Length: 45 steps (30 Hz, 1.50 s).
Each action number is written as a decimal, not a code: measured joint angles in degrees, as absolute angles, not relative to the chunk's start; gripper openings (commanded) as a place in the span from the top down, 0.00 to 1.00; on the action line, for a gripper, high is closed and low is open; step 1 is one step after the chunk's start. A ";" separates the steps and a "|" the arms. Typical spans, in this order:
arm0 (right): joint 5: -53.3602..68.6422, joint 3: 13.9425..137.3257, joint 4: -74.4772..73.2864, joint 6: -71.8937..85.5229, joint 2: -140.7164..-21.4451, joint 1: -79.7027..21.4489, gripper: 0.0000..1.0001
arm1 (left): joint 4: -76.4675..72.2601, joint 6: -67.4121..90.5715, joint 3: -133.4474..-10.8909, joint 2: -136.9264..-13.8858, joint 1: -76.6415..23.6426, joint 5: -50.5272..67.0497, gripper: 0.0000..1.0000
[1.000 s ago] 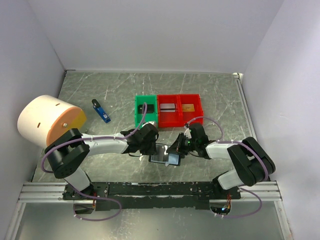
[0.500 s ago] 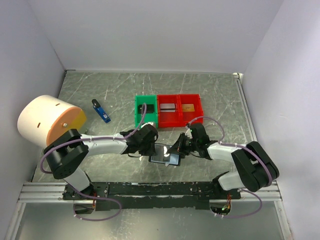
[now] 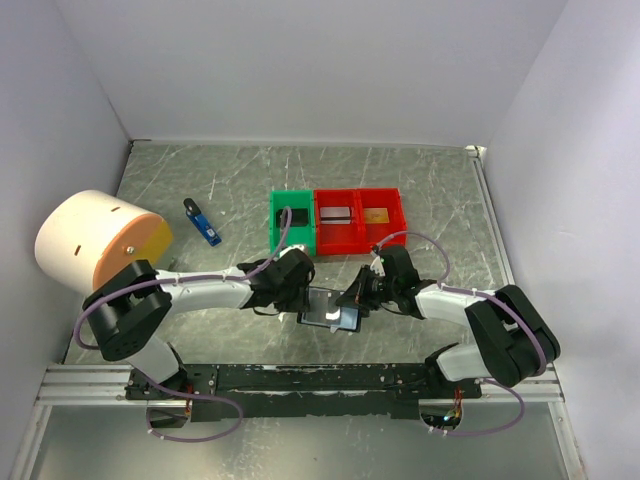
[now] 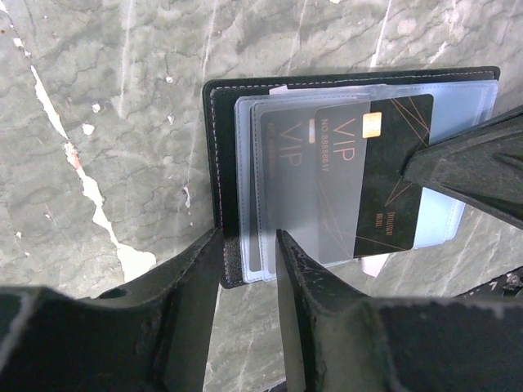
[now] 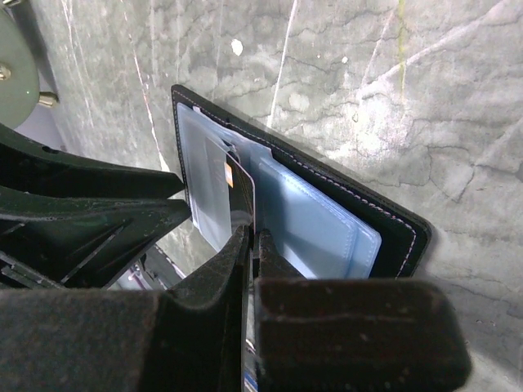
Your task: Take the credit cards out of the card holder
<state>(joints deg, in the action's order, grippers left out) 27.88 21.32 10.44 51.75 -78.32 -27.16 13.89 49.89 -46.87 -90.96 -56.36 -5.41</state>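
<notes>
Lying open and flat on the grey marbled table (image 3: pixel 440 190), close to the near edge and between the two arms, the card holder (image 4: pixel 214 163) shows its pale clear sleeves (image 5: pixel 319 220) face up. A black card (image 4: pixel 384 171) with a gold chip and "VIP" lettering sticks partway out of one sleeve toward the right; its left part is under the plastic.

The right gripper (image 5: pixel 252 233) comes in from the right with its fingers pressed together on the exposed edge of that black card, so the card is pinched between them. The left gripper (image 4: pixel 248 238) sits at the left near corner of the card holder. Its fingers stand a modest way apart, with the corner of the holder showing in the gap and nothing clamped between them. Whether the tips actually press on the leather is hard to judge from this angle.

Farther back on the left stands a big white drum (image 3: pixel 90 245) with an orange end face. Behind the card holder, a green bin (image 3: pixel 275 225) sits with a red bin (image 3: pixel 340 243) touching its right side. The green one holds what looks like a dark card (image 3: pixel 297 216). The red bin's left half holds a silver card (image 3: pixel 337 213) and its right half a gold card (image 3: pixel 376 214). Left of the bins, well apart from them, lies a small blue and black stick (image 3: pixel 203 223).
</notes>
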 measured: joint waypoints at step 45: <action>29.71 20.80 13.85 53.69 -80.44 -26.83 1.00 | 9.08 50.04 -50.22 -95.88 -56.36 -1.02 0.71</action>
